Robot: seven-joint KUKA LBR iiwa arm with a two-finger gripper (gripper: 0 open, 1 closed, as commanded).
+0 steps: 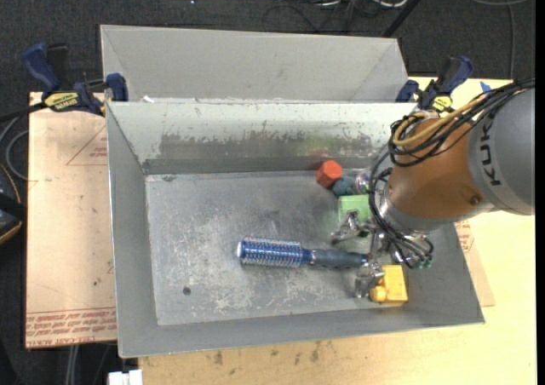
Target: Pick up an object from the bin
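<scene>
Your gripper (pixel 358 255) sits low in the bin (pixel 213 290), right at the handle end of the blue hairbrush (pixel 281 253).

From the camera above, you see the hairbrush lying flat on the bin floor, bristle end pointing away from the arm and dark handle running in under the gripper. You cannot tell if the gripper is open or closed. A green block (pixel 352 204) lies just behind the handle end. An orange block (pixel 329 174) sits further behind it. A yellow block (pixel 392 285) lies just past the handle end, toward the front.
</scene>
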